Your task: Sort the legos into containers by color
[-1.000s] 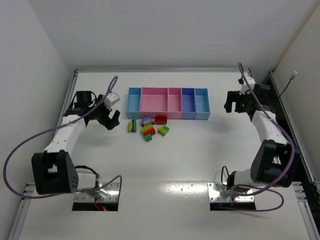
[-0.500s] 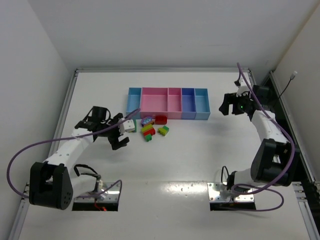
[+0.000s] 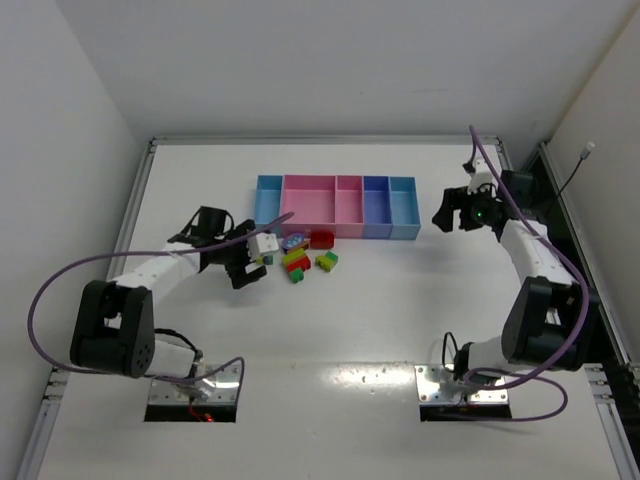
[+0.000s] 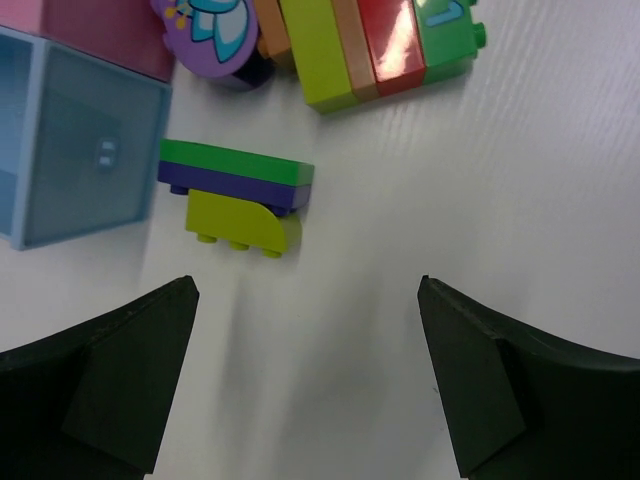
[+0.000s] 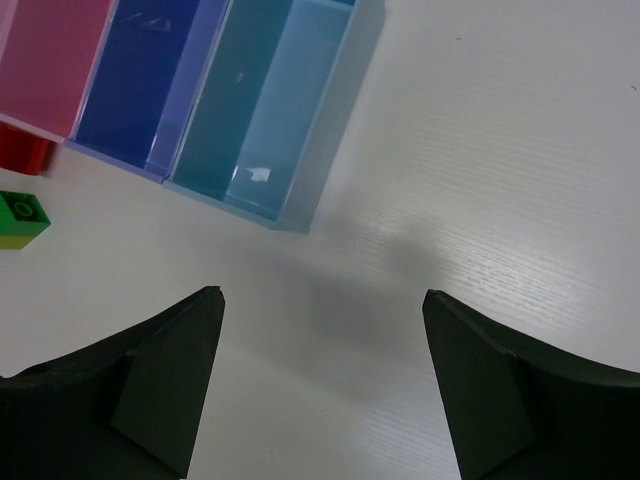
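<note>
The containers (image 3: 335, 182) stand in a row at the back middle: light blue, pink, periwinkle, light blue. The legos lie in a loose cluster just in front: a red brick (image 3: 322, 238), a green and yellow one (image 3: 326, 260), a mixed stack (image 3: 296, 265) and a purple round piece (image 3: 293, 241). My left gripper (image 3: 252, 262) is open and empty at the cluster's left edge. In the left wrist view it (image 4: 305, 285) faces a green, purple and lime stack (image 4: 235, 195). My right gripper (image 3: 448, 216) is open and empty, right of the bins. In the right wrist view it (image 5: 322, 296) is just in front of the light blue end bin (image 5: 270, 110).
The left wrist view shows the left light blue bin (image 4: 80, 150) and a lime, orange, red and green stack (image 4: 380, 45). The right wrist view shows the periwinkle bin (image 5: 150, 80), a red brick (image 5: 20, 150) and a green brick (image 5: 20, 215). White walls enclose the table.
My left gripper has swung from the back left down and rightward to the left edge of the lego cluster. My right gripper has shifted slightly left toward the bins.
</note>
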Robot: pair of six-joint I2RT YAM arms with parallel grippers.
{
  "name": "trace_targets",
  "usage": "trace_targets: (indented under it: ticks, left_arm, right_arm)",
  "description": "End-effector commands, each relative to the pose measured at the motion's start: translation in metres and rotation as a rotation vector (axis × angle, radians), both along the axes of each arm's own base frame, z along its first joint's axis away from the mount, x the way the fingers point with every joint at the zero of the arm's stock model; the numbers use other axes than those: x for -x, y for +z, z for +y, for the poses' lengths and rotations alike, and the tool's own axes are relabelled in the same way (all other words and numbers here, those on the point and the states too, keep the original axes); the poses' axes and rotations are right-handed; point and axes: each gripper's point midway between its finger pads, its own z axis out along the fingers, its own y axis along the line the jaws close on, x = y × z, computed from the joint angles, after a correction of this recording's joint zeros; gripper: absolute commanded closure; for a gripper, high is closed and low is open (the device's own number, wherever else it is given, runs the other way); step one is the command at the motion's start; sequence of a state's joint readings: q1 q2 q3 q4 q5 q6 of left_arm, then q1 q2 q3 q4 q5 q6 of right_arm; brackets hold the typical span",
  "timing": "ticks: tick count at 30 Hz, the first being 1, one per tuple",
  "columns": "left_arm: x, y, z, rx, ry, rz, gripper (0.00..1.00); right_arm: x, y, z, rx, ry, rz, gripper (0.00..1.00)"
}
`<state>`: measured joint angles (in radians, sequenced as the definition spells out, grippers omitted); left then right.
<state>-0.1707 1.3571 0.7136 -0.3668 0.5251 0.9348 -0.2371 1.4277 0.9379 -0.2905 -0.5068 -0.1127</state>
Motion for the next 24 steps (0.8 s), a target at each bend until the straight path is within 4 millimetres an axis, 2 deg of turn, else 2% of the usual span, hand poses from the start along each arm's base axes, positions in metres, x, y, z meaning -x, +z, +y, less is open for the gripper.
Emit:
trace_targets:
  ticks: [1, 3, 7, 11, 15, 19, 22, 24]
  left_arm:
    - [-0.029, 0.020, -0.013, 0.024, -0.058, -0.091, 0.01]
    - [-0.036, 0.021, -0.017, 0.032, -0.064, -0.087, 0.01]
    - [-0.042, 0.019, -0.018, 0.024, -0.071, -0.065, 0.02]
    - [-0.044, 0.009, -0.019, 0.019, -0.090, -0.034, 0.02]
    - [-0.049, 0.009, -0.020, 0.005, -0.114, -0.039, 0.02]
    - [-0.053, -0.002, -0.020, -0.004, -0.122, -0.004, 0.04]
    - [-0.059, 0.001, -0.021, -0.006, -0.129, -0.017, 0.04]
    - [-0.055, -0.011, -0.020, -0.011, -0.129, 0.024, 0.05]
  right_arm:
    - [-0.016, 0.018, 0.008, -0.008, 0.049, -0.067, 0.17]
    - [-0.016, 0.011, 0.008, -0.012, 0.049, -0.048, 0.17]
    - [-0.021, 0.015, 0.010, -0.010, 0.059, -0.057, 0.18]
    - [-0.026, 0.016, 0.011, -0.017, 0.065, -0.057, 0.18]
    - [-0.027, 0.016, 0.010, -0.013, 0.070, -0.050, 0.18]
    - [-0.028, 0.013, 0.010, -0.009, 0.076, -0.044, 0.19]
    - [-0.028, 0.010, 0.010, -0.011, 0.076, -0.036, 0.19]
    - [-0.028, 0.010, 0.010, -0.011, 0.076, -0.036, 0.19]
